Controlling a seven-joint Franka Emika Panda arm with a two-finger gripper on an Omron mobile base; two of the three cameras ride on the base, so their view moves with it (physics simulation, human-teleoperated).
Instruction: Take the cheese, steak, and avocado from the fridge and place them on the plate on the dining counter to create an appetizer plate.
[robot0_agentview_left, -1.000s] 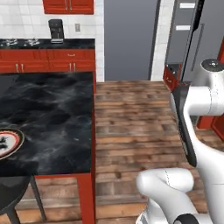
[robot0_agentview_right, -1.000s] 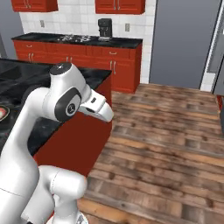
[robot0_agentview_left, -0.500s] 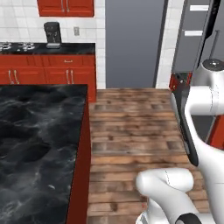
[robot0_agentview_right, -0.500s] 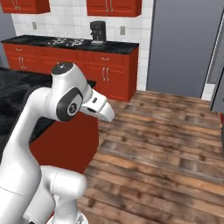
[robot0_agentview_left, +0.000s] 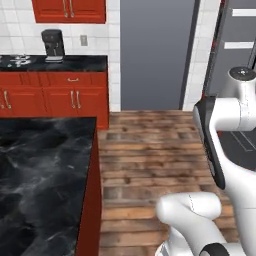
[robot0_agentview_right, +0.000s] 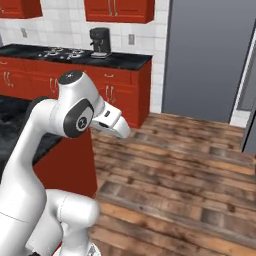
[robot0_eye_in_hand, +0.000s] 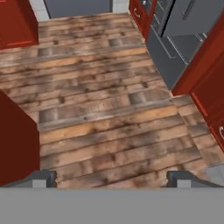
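fridge (robot0_agentview_left: 156, 55): grey unit with white shelves at the right of the left base view, standing open, well apart from the robot across the wooden floor (robot0_agentview_left: 150, 150). also seen in the right base view, upper right.

dining counter (robot0_agentview_left: 45, 185): glossy black marbled top, red base, at the left of the left base view; just beside the robot's base. the part of the top in view is bare. the red block at the left of the hand view is probably its base.

cheese, steak, avocado, plate: none can be pointed to in these views; presumably the food is in the fridge and the plate is on a part of the island out of frame.

gripper (robot0_eye_in_hand: 112, 181): jaws spread wide, the two dark tips far apart at the bottom of the hand view, nothing between them, only floor planks beyond. holds nothing.

arm (robot0_agentview_right: 75, 112): folded close over the base, hand aimed down at the floor.

other items: red wall cabinets and black counter (robot0_agentview_left: 55, 62) with a coffee maker (robot0_agentview_left: 52, 44); the fridge again (robot0_eye_in_hand: 183, 30) at the hand view's upper right.

progress, as judged: no item visibly in hand or delivered. left to do: reach the fridge, fetch the items, carry each to the plate.
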